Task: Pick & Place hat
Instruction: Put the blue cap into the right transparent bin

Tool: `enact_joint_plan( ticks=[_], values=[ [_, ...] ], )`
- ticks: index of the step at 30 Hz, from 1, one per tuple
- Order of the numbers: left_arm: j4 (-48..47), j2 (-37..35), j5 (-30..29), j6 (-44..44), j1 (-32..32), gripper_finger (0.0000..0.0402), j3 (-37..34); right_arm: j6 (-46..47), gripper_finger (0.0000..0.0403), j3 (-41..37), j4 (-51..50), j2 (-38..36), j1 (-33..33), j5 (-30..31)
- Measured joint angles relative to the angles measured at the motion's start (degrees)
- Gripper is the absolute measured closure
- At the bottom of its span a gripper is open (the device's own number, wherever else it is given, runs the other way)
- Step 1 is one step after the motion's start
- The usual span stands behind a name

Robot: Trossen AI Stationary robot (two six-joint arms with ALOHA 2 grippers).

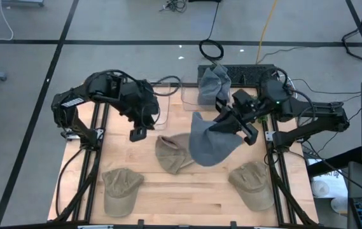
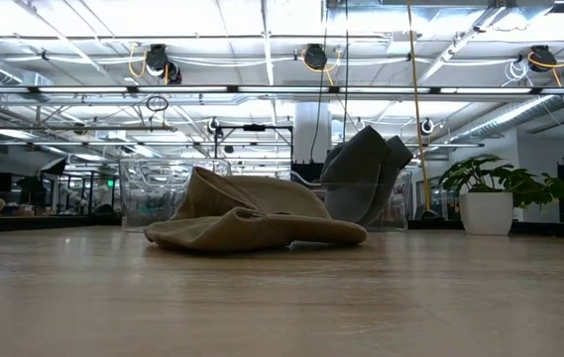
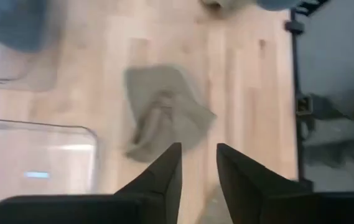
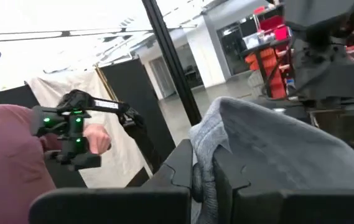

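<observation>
My right gripper [image 1: 224, 124] is shut on a grey-blue hat [image 1: 211, 144], held over the middle of the table. My left gripper [image 1: 137, 134] hovers left of centre, open, with nothing between its fingers [image 3: 172, 169]. Below and ahead of it a tan hat [image 1: 171, 153] lies crumpled on the wood [image 3: 164, 118] [image 2: 252, 220]. Two more tan hats lie flat near the front, one on the left [image 1: 121, 188] and one on the right [image 1: 254, 184]. A second grey hat [image 1: 214, 83] sits at the back in a clear bin [image 2: 361, 178]. My right gripper pinches a bunched fold of the grey-blue hat's cloth [image 4: 205, 177] between its two fingers, at the hat's upper edge [image 1: 216, 127]. The fingers come roughly level from the table's right side. The hat hangs slack below and in front of them, off the wood.
A clear plastic bin [image 1: 168, 102] stands at the back left of centre [image 3: 37, 155]. Black frame rails run along both table sides [image 1: 276, 165]. In the right wrist view a person's sleeve [image 4: 9, 162] and hand show beyond the table. Bare wood lies between the front hats [image 1: 187, 197].
</observation>
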Motion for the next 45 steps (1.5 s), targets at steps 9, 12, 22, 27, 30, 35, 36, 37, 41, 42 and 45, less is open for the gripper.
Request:
enact_joint_plan(
  ticks=[9, 12, 22, 27, 30, 35, 36, 37, 41, 42, 45],
  values=[
    [0.0, -5.0, -10.5, 0.1, 3.1, 0.0242, -0.1, -8.0, 0.0393, 0.0, 3.1, -1.4, 3.1, 11.6],
    [0.0, -7.4, -12.4, 0.1, 4.0, 0.0229, 0.0, -15.3, 0.0393, 0.0, 3.1, -1.4, 3.8, 17.9],
    [0.0, -13.5, -14.5, -0.1, 5.4, 0.022, 0.0, -31.0, 0.0393, 0.0, 5.5, -1.2, 3.8, 36.7],
    [0.1, -15.4, -17.3, -0.1, 5.4, 0.0219, 0.0, -40.2, 0.0393, 0.1, 10.8, 0.9, 3.7, 47.7],
    [0.1, -15.9, -18.3, 0.1, 5.4, 0.0219, 0.0, -45.6, 0.0393, 0.1, 14.2, 2.6, 3.2, 54.3],
    [0.1, -15.9, -18.3, 0.1, 5.4, 0.022, 0.0, -51.6, 0.0393, 0.1, 16.6, 4.8, 1.4, 62.3],
    [0.1, -15.9, -18.3, 0.1, 5.4, 0.022, 0.0, -52.3, 0.0393, 0.1, 16.6, 5.0, 0.8, 63.8],
    [0.1, -15.9, -18.3, 0.1, 5.4, 0.022, 0.0, -52.8, 0.0393, 0.1, 16.5, 5.3, 0.2, 65.1],
    [0.2, -15.9, -18.3, 0.2, 5.4, 0.022, 0.0, -52.9, 0.0393, 0.1, 15.2, 6.1, -3.5, 66.5],
    [0.2, -15.9, -18.3, 0.2, 5.4, 0.022, 0.0, -52.8, 0.0393, 0.1, 14.3, 6.2, -4.4, 66.6],
    [0.2, -15.9, -18.3, 0.2, 5.4, 0.022, 0.0, -51.2, 0.0393, 1.2, 8.7, 6.3, -6.8, 66.4]
  ],
)
